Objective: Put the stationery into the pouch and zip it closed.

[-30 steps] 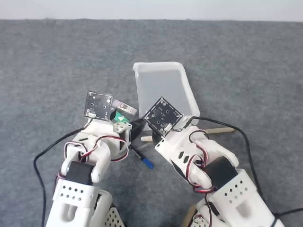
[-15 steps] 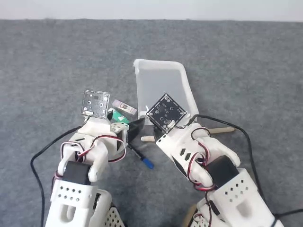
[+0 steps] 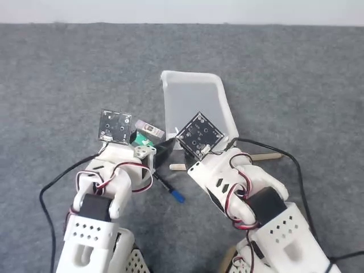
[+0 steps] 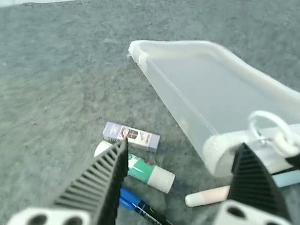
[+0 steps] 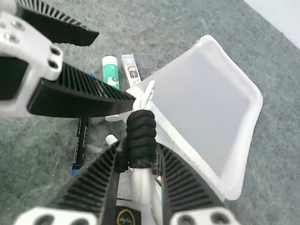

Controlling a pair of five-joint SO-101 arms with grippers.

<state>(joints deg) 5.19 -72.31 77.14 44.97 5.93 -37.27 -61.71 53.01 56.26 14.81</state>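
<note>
Grey mat (image 3: 68,74), covering most of the frame of the high view. Translucent white pouch (image 3: 193,102), upper centre, lying flat with its mouth toward the arms. Left gripper (image 4: 183,154), left of centre, fingers spread wide above the loose stationery. Right gripper (image 5: 139,146), centre, pressed together on the black corded pull (image 5: 140,131) at the pouch's near end. Blue pen (image 3: 170,190), below centre; glue stick (image 4: 147,172) and purple box (image 4: 131,137) side by side, just left of the pouch.

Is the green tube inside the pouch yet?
No, the green tube lies on the mat outside the pouch, beside the small box.
</note>
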